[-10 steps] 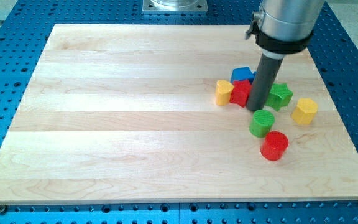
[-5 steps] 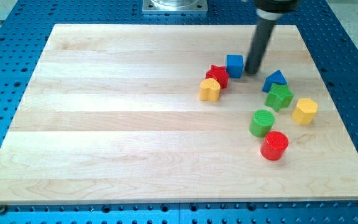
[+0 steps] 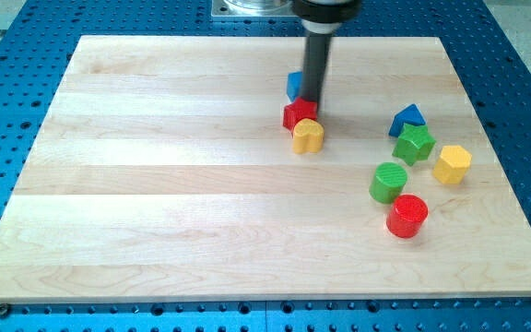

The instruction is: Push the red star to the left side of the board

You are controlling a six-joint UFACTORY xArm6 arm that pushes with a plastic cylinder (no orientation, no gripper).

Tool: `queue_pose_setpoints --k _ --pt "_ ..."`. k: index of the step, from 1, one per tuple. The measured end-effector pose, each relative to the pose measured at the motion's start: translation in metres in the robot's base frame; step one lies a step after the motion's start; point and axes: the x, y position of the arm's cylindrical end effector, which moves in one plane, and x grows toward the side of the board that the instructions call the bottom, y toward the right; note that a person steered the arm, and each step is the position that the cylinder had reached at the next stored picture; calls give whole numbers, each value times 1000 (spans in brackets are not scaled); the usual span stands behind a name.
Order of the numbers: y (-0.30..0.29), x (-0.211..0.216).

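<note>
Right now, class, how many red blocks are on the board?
2: the red star near the board's middle, touching the yellow block, and the red cylinder at the view's lower right. None seems hidden.

My tip (image 3: 312, 100) stands at the upper right edge of the red star (image 3: 298, 114), with a blue block (image 3: 294, 85) partly hidden behind the rod at the star's top and a yellow heart-like block (image 3: 308, 136) touching the star's lower right. Well apart at the view's right sit a blue triangular block (image 3: 407, 118), a green star (image 3: 415, 143), a yellow hexagonal block (image 3: 452, 164), a green cylinder (image 3: 388, 182) and a red cylinder (image 3: 407, 216). All lie on the pale wooden board (image 3: 155, 184).
</note>
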Motion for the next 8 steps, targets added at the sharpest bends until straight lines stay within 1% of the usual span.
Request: queue_pose_setpoints --k 2,3,4,5,6,7,8 --pt "-10 -3" --pt "-82 -24" --pt "-68 -20" --pt "-9 -20" --pt "59 36" --pt "42 58" --pt "-68 55"
